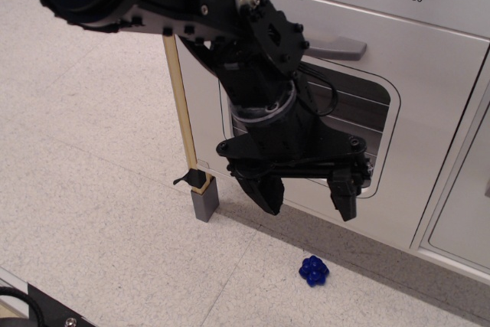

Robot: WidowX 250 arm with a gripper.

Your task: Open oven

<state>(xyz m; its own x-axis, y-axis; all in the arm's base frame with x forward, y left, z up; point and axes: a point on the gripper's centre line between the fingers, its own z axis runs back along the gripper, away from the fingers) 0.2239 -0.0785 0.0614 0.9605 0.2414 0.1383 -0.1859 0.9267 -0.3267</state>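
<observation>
Near the oven [429,151]: the arm hangs low, in front of the door window.
Jaws [310,198]: open wide, holding nothing.
Oven: on the right, door shut, dial above it.
Handle [337,47]: grey bar at the top of the door, the best place to grab.
How it feels: the door is probably light, stiff plastic and may swing down.
Room: a wooden stick [182,112] stands at the left; a blue toy [314,270] lies on the surface below.
</observation>
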